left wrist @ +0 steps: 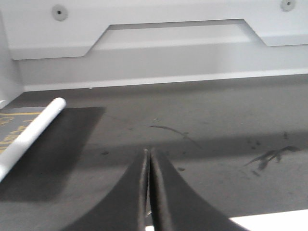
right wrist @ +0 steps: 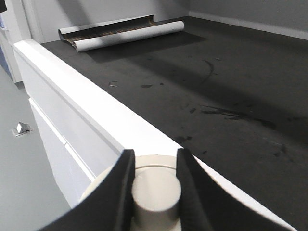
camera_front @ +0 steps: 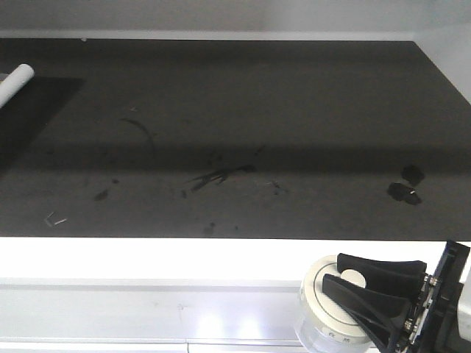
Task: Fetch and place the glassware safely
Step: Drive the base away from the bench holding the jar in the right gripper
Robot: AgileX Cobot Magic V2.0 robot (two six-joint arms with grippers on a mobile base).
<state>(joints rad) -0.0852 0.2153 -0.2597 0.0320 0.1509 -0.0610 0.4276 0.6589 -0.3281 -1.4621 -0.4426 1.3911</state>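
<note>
The glassware is a small clear jar (camera_front: 316,300) with a cream-white lid and a raised round knob (right wrist: 156,192). My right gripper (right wrist: 155,159) is shut on that knob, one black finger on each side. In the front view the jar and the right gripper (camera_front: 335,271) hang at the bottom right, in front of and just below the counter's white front edge (camera_front: 147,257). My left gripper (left wrist: 149,152) is shut with its fingers pressed together and nothing between them, in front of the dark countertop (left wrist: 216,125).
A white rolled tube (camera_front: 15,82) lies at the far left beside a darker mat (camera_front: 33,110). Small black scraps (camera_front: 405,190) sit near the right side, and smudges mark the middle. White walls close the back and the right. White cabinet fronts (right wrist: 53,110) drop below the edge.
</note>
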